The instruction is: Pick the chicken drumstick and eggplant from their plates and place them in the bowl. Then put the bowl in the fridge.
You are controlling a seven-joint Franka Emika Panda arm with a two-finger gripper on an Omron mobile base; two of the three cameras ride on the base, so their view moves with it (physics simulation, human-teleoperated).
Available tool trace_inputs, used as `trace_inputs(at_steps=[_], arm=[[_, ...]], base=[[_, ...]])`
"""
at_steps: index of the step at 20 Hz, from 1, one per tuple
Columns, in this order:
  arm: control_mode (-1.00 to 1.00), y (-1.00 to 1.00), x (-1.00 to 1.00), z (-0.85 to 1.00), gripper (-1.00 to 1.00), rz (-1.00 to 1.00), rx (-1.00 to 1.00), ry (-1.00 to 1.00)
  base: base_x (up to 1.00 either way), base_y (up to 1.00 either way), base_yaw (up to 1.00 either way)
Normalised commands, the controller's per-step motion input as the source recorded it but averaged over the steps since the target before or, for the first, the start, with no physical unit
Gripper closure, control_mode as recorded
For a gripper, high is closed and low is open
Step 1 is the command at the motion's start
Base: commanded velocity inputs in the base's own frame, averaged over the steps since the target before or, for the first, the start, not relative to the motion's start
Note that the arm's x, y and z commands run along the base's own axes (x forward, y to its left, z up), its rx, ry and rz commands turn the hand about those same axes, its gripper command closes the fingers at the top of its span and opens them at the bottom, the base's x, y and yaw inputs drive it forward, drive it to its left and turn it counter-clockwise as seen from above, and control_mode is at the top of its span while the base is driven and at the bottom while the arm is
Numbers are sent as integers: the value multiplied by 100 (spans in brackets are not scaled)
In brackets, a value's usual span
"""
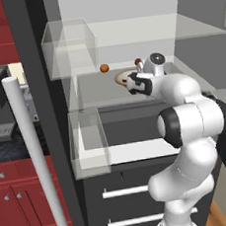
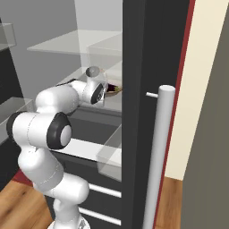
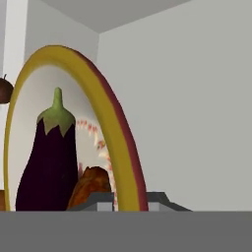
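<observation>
The bowl (image 3: 101, 96), with its tan rim and pale inside, rests on a shelf inside the open fridge (image 1: 98, 94). In the hand view it appears rolled on its side. Inside it lie the dark purple eggplant (image 3: 49, 162) with a green cap and the golden-brown chicken drumstick (image 3: 91, 184). My gripper (image 3: 127, 199) is shut on the bowl's near rim, one fingertip on each side. From the base views the hand reaches deep into the fridge to the bowl (image 1: 122, 77) (image 2: 115, 89). The plates are out of view.
Two small round brownish items (image 1: 104, 68) (image 1: 138, 61) sit on the same shelf behind the bowl. Clear door bins (image 1: 70, 48) hang on the open left door, with its long silver handle (image 1: 36, 158). The right door (image 2: 138, 112) and its handle (image 2: 156, 156) stand close beside the arm. Drawers lie below.
</observation>
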Motion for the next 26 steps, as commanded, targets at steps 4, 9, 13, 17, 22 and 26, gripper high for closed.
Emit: trace_inputs(at_steps=[4,9,13,17,22,26], arm=[[-100,-1,29,0,100,0,0,0],[-100,0,11,-8,-100,0,0,0],[-100,0,-19,4,-100,0,0,0],[-100,0,-45,6,-100,0,0,-6],[-100,0,-60,15,-100,0,0,-14],[-100,0,-62,27,-100,0,0,-3]], base=[[0,0,0],[0,0,0],[0,0,0],[0,0,0],[0,0,0],[0,0,0]])
